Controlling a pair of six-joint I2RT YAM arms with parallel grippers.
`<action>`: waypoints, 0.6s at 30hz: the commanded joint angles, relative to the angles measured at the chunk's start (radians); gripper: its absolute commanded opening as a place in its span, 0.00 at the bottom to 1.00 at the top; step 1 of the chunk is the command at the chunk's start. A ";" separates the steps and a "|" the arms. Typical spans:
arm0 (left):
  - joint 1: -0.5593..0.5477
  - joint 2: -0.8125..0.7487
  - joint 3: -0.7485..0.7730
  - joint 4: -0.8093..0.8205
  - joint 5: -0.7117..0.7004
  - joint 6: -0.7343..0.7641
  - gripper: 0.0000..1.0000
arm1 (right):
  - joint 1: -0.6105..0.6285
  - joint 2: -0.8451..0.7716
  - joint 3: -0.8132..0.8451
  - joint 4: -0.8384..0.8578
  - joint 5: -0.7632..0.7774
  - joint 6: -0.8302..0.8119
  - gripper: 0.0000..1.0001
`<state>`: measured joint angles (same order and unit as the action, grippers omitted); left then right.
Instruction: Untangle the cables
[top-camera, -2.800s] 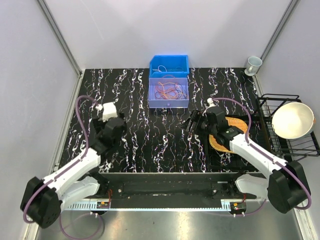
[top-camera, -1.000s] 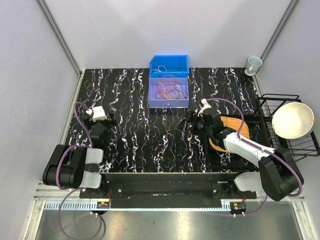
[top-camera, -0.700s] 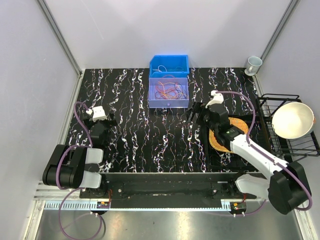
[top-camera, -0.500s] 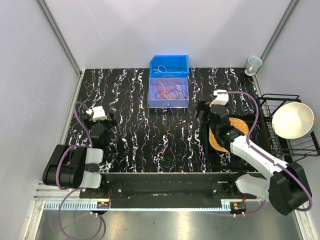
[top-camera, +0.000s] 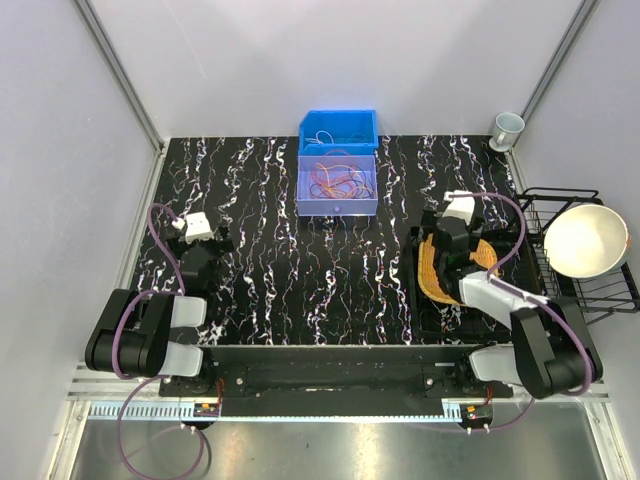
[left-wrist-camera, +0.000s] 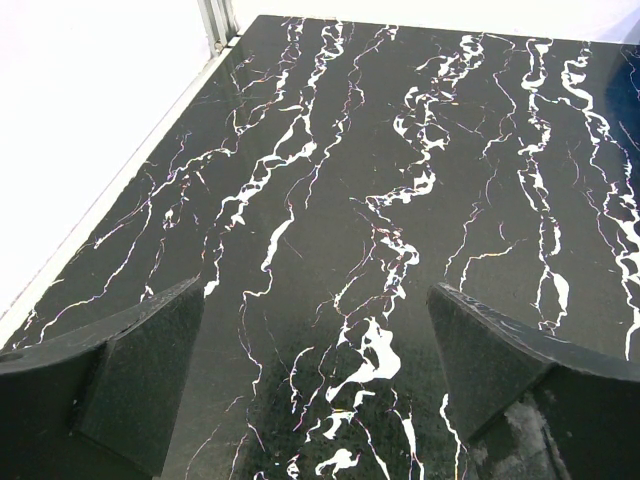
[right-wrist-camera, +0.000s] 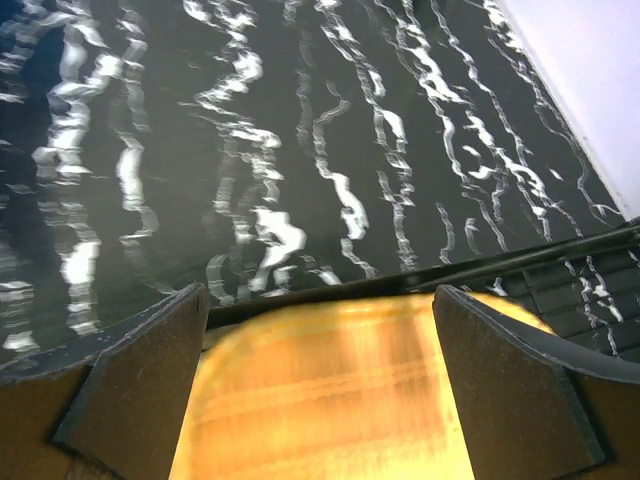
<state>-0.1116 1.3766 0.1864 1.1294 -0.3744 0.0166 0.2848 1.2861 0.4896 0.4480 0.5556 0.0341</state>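
Left fingers (left-wrist-camera: 130, 375) and right fingers (right-wrist-camera: 125, 385) stand apart, empty; grabbing the cables (top-camera: 338, 182) as one clump could tighten knots.

My top camera looks steeply down from behind my bases over the whole marbled table (top-camera: 270, 290). Wrist cameras sit low and close, facing forward: past the left gripper (left-wrist-camera: 315, 290), that same tabletop beside the wall (left-wrist-camera: 80, 120); past the right gripper (right-wrist-camera: 320, 290), the orange mat (right-wrist-camera: 320, 390).

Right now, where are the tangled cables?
In the top view, the cables sit inside the pale purple bin at the far middle of the table, directly in front of the blue bin.
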 joint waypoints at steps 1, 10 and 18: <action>0.001 0.002 0.019 0.050 0.019 -0.012 0.99 | -0.062 0.076 -0.085 0.303 -0.036 -0.072 1.00; 0.001 0.002 0.019 0.049 0.019 -0.014 0.99 | -0.072 0.296 0.108 0.257 0.311 -0.005 1.00; 0.001 0.002 0.019 0.050 0.019 -0.014 0.99 | -0.073 0.323 0.142 0.227 0.308 -0.014 1.00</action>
<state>-0.1116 1.3766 0.1864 1.1267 -0.3740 0.0162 0.2184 1.6279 0.6151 0.6132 0.8200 0.0032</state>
